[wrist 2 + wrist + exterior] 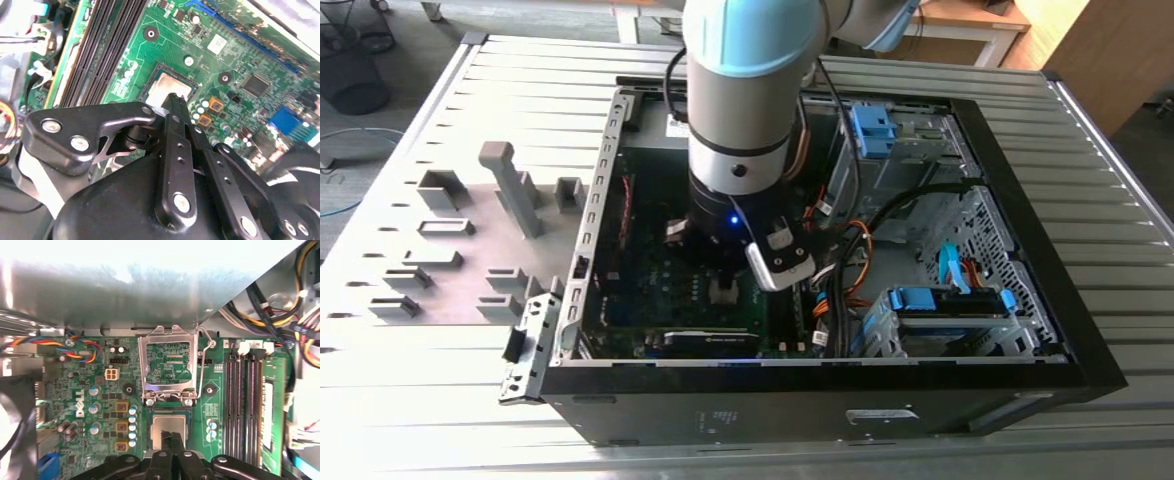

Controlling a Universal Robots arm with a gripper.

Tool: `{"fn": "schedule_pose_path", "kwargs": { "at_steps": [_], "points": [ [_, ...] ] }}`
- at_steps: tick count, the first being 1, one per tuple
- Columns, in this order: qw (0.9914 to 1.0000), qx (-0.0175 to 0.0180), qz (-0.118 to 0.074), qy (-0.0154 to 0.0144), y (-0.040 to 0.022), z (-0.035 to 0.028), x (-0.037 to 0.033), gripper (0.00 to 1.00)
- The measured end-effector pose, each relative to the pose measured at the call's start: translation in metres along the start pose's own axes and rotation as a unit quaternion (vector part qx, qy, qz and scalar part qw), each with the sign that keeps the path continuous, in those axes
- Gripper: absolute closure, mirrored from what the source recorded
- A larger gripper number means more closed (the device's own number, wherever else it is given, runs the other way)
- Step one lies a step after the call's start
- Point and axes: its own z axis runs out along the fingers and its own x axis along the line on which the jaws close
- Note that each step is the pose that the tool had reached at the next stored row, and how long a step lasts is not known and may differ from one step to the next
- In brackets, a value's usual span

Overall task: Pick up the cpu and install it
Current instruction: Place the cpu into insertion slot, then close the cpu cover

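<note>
Lying flat in the dark socket (149,82) on the green board (220,380), the cpu (168,426) shows its silvery top in both wrist views; the metal clamp frame (168,394) just beside it stands open; I judge the chip light, stiff and thin, slick on top and easily damaged underneath, so best taken by two opposite edges and never pressed on its face; the gripper (172,436) points down into the computer case (787,400), fingers together with their tips over the middle of the cpu, nothing visible between them; the arm (740,120) stands upright above the board.
</note>
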Motion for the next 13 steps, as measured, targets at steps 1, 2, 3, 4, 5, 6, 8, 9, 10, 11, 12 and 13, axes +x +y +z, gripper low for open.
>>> {"fn": "schedule_pose_path", "kwargs": {
  "at_steps": [1,2,3,4,5,6,8,9,10,11,12,13],
  "points": [
    [1.00000,-0.0001,0.000,0.0000,0.0000,-0.0032,0.0000,0.89],
    [1.00000,-0.0001,0.000,0.0000,-0.0001,-0.0059,0.0000,0.89],
    [1.00000,0.0000,0.000,0.0000,-0.0001,-0.0078,0.0000,0.89],
    [1.00000,0.0000,0.000,0.0000,-0.0001,-0.0092,0.0000,0.89],
    [1.00000,0.0000,0.000,0.0000,-0.0002,-0.0103,0.0000,0.89],
    [1.00000,-0.0001,0.000,0.0000,-0.0001,-0.0104,0.0000,0.89],
    [1.00000,-0.0002,0.000,-0.0001,-0.0001,-0.0106,0.0000,0.89],
    [1.00000,-0.0001,0.000,0.0000,-0.0002,-0.0108,0.0000,0.89],
    [1.00000,0.0000,0.000,0.0000,-0.0002,-0.0109,0.0000,0.89],
    [1.00000,-0.0001,0.000,0.0000,-0.0002,-0.0127,0.0000,0.89],
    [1.00000,0.0000,0.000,0.0000,-0.0002,-0.0144,0.0000,0.89],
    [1.00000,-0.0001,0.000,0.0000,-0.0002,-0.0145,0.0000,0.89]
  ]
}}
